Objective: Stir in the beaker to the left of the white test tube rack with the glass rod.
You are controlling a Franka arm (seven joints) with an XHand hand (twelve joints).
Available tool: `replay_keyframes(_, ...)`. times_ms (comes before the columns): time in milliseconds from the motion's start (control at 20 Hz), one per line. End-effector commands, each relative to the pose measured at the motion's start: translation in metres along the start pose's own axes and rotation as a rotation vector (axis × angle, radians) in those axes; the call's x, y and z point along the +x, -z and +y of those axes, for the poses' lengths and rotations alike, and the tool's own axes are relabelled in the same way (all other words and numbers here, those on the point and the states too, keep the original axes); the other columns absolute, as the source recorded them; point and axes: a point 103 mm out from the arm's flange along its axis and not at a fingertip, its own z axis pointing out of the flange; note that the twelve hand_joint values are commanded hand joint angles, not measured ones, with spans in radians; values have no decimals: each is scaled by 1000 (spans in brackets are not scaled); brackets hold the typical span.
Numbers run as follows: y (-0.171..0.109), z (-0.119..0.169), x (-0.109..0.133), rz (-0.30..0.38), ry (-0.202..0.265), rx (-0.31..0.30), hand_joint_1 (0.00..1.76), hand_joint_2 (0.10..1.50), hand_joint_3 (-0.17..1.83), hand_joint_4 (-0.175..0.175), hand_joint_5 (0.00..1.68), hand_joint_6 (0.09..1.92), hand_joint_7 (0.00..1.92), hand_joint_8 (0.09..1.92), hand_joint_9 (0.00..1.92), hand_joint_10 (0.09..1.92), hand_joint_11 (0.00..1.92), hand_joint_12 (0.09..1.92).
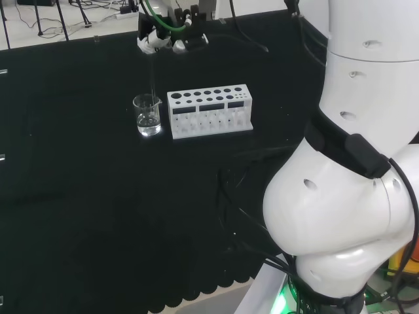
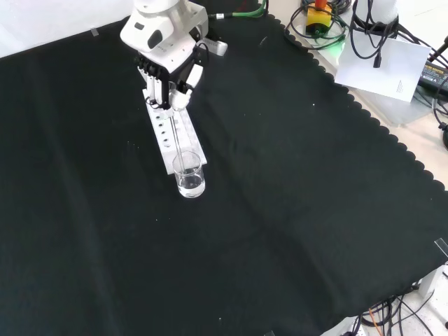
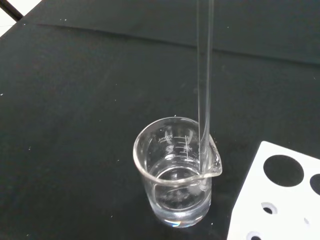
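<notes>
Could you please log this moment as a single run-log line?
phase: stirring | hand: shut on glass rod | rod tip: inside beaker, near spout | beaker: upright, clear liquid, beside white test tube rack

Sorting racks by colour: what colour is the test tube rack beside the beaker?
White; the test tube rack shows best in the head view.

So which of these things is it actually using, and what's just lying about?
In use:
- black and white hand
- thin clear glass rod
- small clear glass beaker with clear liquid

Just there:
- white test tube rack
- cables and white paper off the cloth
</notes>
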Motion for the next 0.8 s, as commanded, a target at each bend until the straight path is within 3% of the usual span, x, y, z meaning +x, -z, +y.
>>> replay_keyframes(50,1,-2,28,-4,42,-3,1309,1114,-175,-175,1300,166,1149,1063,1526,941,1635,475)
replay_keyframes(350,-4,13,46,-3,79,3,1309,1114,-175,-175,1300,164,1150,1062,1527,941,1635,475)
replay_keyframes(550,-5,29,20,-8,44,3,1309,1114,-175,-175,1301,163,1150,1062,1526,941,1636,475)
replay_keyframes(800,-6,21,-2,-12,10,8,1309,1114,-175,-175,1302,161,1150,1062,1526,942,1636,476)
